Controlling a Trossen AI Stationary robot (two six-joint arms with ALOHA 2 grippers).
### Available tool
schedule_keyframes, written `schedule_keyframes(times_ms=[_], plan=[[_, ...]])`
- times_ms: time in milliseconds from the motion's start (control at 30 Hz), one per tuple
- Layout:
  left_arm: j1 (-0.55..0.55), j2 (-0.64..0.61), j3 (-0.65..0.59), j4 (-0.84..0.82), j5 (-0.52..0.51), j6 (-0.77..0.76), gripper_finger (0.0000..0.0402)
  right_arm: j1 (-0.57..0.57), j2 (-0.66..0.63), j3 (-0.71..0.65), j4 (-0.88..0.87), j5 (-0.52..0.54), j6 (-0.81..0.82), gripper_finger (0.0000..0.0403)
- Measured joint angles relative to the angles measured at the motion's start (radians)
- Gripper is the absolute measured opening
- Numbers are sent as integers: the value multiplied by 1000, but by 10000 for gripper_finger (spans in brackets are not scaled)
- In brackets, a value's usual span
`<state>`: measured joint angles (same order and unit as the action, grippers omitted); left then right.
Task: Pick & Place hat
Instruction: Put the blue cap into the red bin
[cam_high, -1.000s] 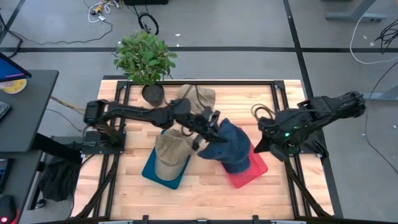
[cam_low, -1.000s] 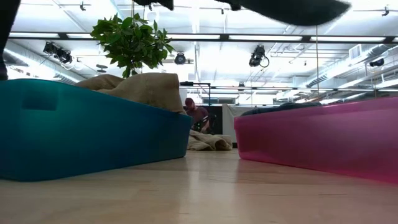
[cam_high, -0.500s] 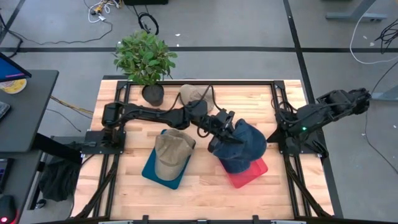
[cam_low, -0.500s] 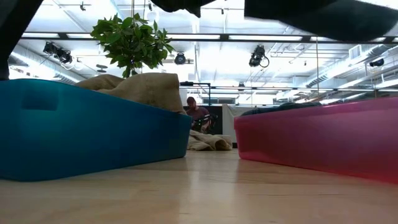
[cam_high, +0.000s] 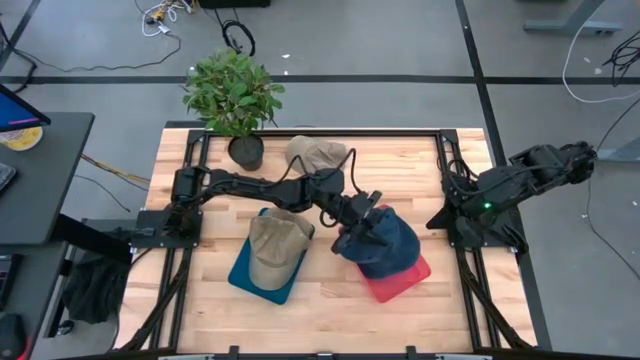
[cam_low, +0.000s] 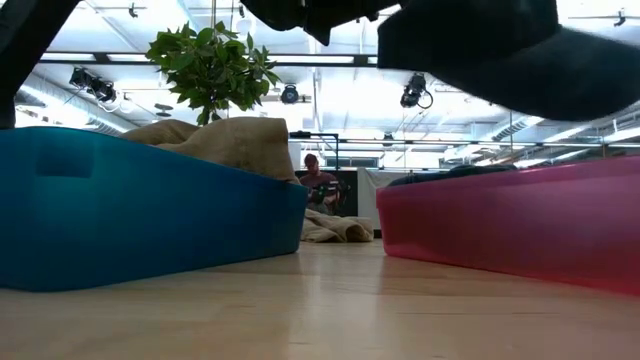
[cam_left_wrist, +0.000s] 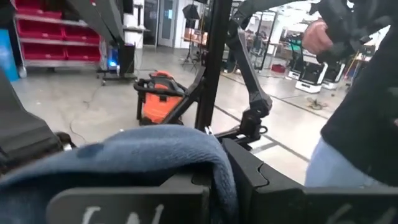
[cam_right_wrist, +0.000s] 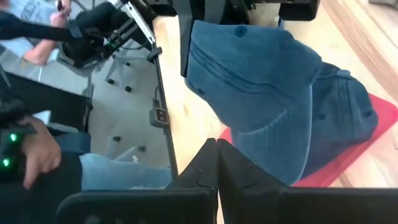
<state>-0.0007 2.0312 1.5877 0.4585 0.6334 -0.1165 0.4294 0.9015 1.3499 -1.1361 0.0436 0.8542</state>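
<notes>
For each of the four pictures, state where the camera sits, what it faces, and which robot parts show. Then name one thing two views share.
High view: above the table, looking down; both arms show, left gripper holding the blue hat over the red bin.
Low view: at tabletop height, facing the teal bin and red bin; the arm shows dark overhead.
Left wrist view: on the left arm, facing the room; fingers clamp blue cloth.
Right wrist view: on the right arm, facing the hat; right gripper shut.
Shared: the blue hat, in the high and right wrist views.

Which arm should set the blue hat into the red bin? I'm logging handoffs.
Left: its gripper already holds the blue hat over the red bin; the right gripper is shut, parked at the table edge.
</notes>
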Motion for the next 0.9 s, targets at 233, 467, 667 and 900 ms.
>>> schedule_keyframes(times_ms=[233, 467, 667, 900], plan=[[0, 2, 0, -30, 45, 83, 24, 0, 24, 0, 20, 20, 24, 0], [4, 2, 0, -47, 44, 157, 24, 0, 62, 0, 44, 21, 54, 0], [19, 2, 0, -53, 44, 181, 24, 0, 90, 0, 31, 7, 58, 0], [24, 2, -1, -66, 165, 122, 24, 0, 101, 0, -55, 2, 156, 4]])
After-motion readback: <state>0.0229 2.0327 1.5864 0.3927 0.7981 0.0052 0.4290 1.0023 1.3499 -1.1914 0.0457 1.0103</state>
